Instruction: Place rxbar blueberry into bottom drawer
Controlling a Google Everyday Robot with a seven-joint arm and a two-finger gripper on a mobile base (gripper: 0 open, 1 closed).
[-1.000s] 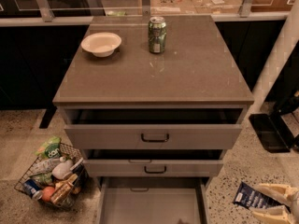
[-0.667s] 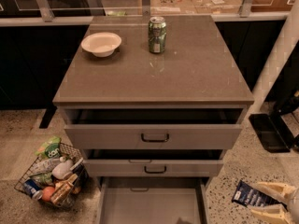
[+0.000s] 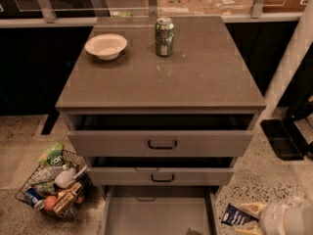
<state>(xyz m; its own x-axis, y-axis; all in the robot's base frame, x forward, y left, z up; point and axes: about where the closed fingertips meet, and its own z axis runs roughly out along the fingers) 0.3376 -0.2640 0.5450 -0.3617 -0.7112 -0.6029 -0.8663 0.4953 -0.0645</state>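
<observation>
The rxbar blueberry [image 3: 233, 214], a small flat dark navy wrapper with pale lettering, is held between the pale fingers of my gripper [image 3: 243, 216] at the lower right, above the speckled floor. The gripper is shut on the bar's right end. The bottom drawer [image 3: 159, 212] is pulled out wide at the frame's bottom centre; its flat grey floor shows nothing on it. The gripper and bar are to the right of the drawer's right wall, outside it.
The two upper drawers [image 3: 161, 143] are pulled out slightly and overhang the bottom one. A green can [image 3: 164, 36] and a white bowl [image 3: 106, 46] stand on the cabinet top. A wire basket [image 3: 55, 185] of groceries sits on the floor at left. A dark flat object [image 3: 282, 138] lies at right.
The gripper with the bar has drifted slightly left, toward the bottom drawer's right side. Nothing else has moved.
</observation>
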